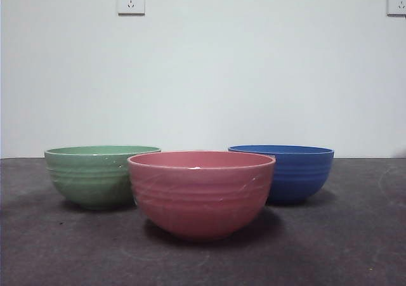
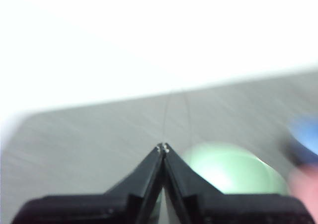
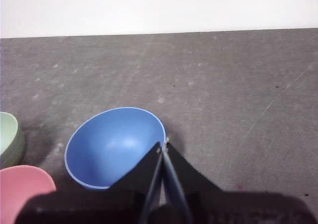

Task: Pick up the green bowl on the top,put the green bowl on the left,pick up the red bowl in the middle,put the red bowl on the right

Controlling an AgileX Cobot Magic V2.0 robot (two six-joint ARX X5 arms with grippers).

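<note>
The green bowl (image 1: 100,175) stands upright on the table (image 1: 355,248) at the left of the front view, apart from any stack. The red bowl (image 1: 201,192) stands upright in the middle, nearest that camera, its rim overlapping the green bowl's edge in the picture; whether they touch cannot be told. The blue bowl (image 1: 292,172) stands behind and to the right of the red one. No bowl rests in another.

Neither arm shows in the front view. The left gripper (image 2: 163,147) hangs above the table with its jaws pressed together, holding nothing; the green bowl (image 2: 233,169) lies just below and beside its tips, in a blurred picture. The right gripper (image 3: 163,144) has its jaws likewise closed and empty, above the blue bowl's (image 3: 112,144) near rim, with the red bowl (image 3: 22,191) and the green bowl (image 3: 10,137) off to one side.

Judgement: the green bowl appears placed. The red bowl sits centre, not clearly right. If it is to be moved, the right gripper is the nearer to the right-hand space, and must open, cross over the blue bowl, and take the rim.
</note>
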